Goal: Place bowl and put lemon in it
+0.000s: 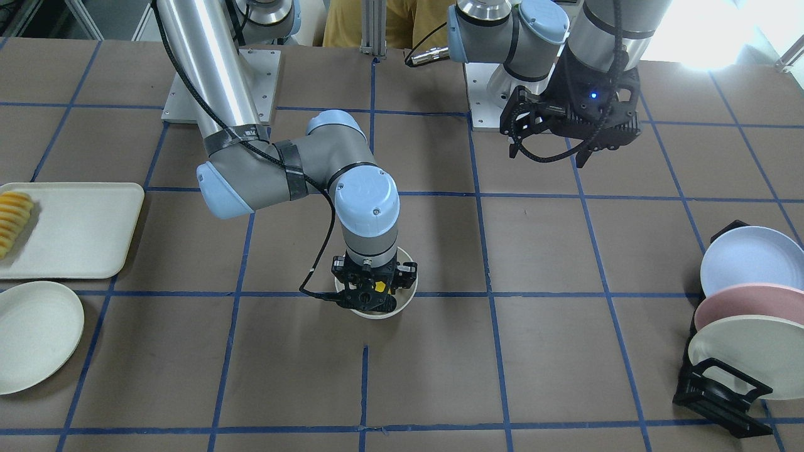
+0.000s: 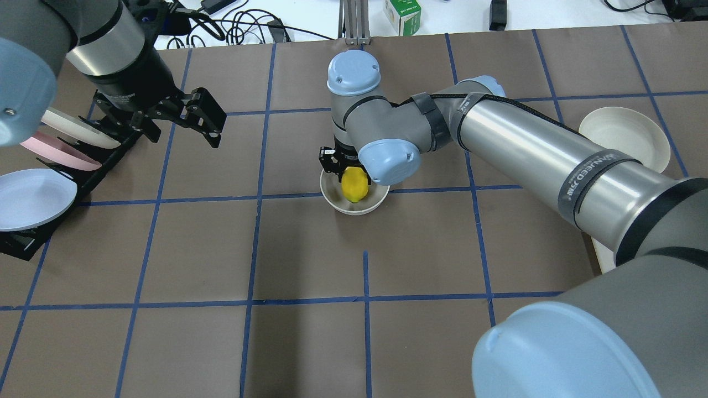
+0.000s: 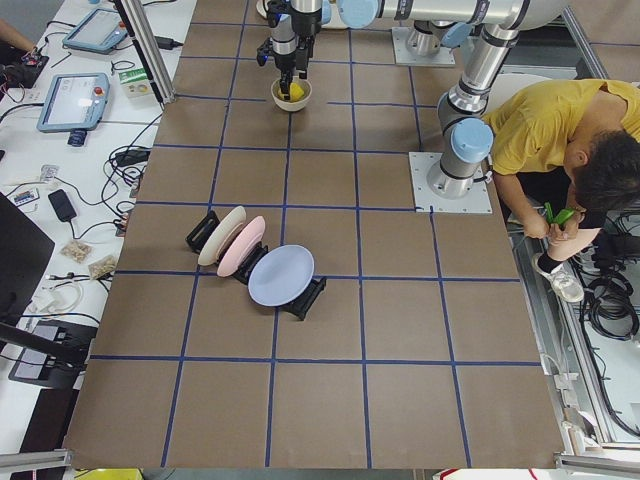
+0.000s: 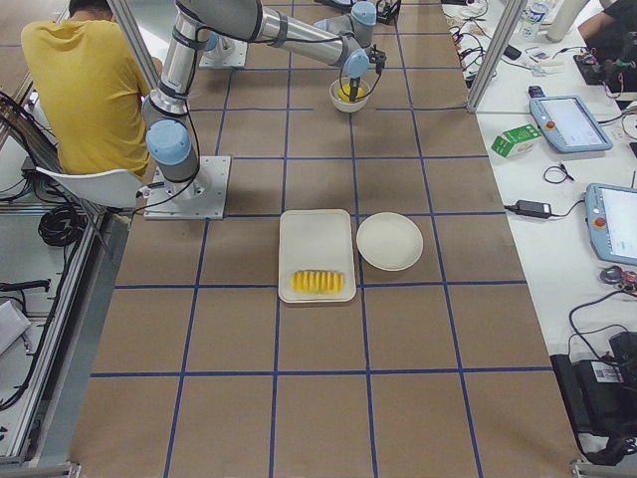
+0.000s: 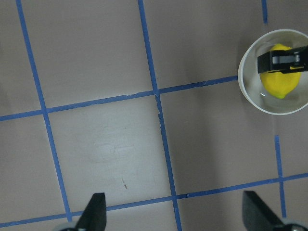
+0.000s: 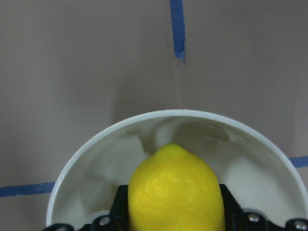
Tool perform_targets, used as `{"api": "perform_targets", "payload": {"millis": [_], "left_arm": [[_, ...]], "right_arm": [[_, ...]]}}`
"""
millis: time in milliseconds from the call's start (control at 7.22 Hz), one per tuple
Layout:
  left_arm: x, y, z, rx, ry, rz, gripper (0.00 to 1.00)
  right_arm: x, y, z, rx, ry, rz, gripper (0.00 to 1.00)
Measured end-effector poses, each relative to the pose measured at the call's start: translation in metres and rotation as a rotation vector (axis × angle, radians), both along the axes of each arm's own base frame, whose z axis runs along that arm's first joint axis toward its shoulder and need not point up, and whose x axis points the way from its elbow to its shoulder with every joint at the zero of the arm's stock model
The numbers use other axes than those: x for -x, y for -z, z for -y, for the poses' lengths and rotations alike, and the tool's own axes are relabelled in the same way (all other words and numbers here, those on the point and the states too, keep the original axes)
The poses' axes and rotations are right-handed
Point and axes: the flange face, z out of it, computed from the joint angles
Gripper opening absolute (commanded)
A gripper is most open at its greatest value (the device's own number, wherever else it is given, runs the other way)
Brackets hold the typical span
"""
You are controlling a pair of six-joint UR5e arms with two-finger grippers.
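Overhead exterior view of a brown worktop (image 2: pixel 193 249) marked into squares with blue tape. At far left a black rack (image 2: pixel 108 157) holds three plates on edge: a blue plate (image 2: pixel 33 199), a pink plate (image 2: pixel 61 152) and a cream plate (image 2: pixel 72 124). Just right of the rack the left hand (image 2: pixel 180 132) hangs above bare worktop with its two fingers spread wide and nothing between them. It is well apart from the bowl (image 2: pixel 362 208).

The off-white bowl stands upright near the middle of the worktop, touching a blue tape line. The right arm (image 2: pixel 525 149) reaches in from the right and points straight down over the bowl. The right hand (image 1: pixel 374 294) is lowered into the bowl's mouth. Its fingers (image 6: pixel 230 207) are pressed against both sides of the yellow lemon (image 2: pixel 354 185), pinching it. The lemon sits inside the rim; whether it touches the bowl's floor cannot be told.

Further right, past the arm, a flat round off-white plate (image 2: pixel 622 138) lies on the worktop. Beside it is a pale tray (image 2: pixel 602 257), mostly hidden under the arm.
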Motion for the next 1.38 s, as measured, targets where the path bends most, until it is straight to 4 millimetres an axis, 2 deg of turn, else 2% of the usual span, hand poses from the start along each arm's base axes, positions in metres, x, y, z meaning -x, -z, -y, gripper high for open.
{"api": "perform_targets", "payload": {"millis": [138, 277, 554, 692, 831, 969, 1108, 1246, 1385], "left_arm": [[0.001, 0.002, 0.001, -0.004, 0.0, 0.0, 1.0], [0.001, 0.003, 0.002, -0.005, -0.001, 0.0, 1.0], [0.0, -0.004, 0.003, 0.008, -0.004, 0.0, 1.0], [-0.001, -0.007, 0.002, 0.012, -0.004, 0.001, 1.0], [-0.001, -0.008, 0.002, 0.013, -0.004, 0.001, 1.0], [-0.001, -0.008, 0.002, 0.015, -0.005, 0.001, 1.0], [-0.001, -0.008, 0.002, 0.016, -0.005, 0.001, 1.0], [-0.001, -0.008, 0.002, 0.016, -0.005, 0.001, 1.0], [-0.001, -0.008, 0.002, 0.016, -0.005, 0.002, 1.0]], "right_arm": [[0.0, 0.004, 0.0, -0.006, 0.001, -0.003, 0.93], [0.0, 0.006, 0.0, -0.009, 0.003, -0.005, 1.0], [0.002, -0.003, 0.0, 0.005, 0.006, -0.009, 1.0], [0.004, -0.018, 0.0, 0.023, 0.006, -0.006, 1.0], [0.011, -0.042, -0.001, 0.045, 0.01, 0.001, 1.0], [0.027, -0.072, 0.001, 0.064, 0.025, 0.007, 1.0], [0.054, -0.104, 0.004, 0.078, 0.055, 0.009, 1.0], [0.092, -0.142, 0.002, 0.081, 0.072, -0.008, 1.0], [0.139, -0.185, -0.009, 0.069, 0.061, -0.043, 1.0]]}}
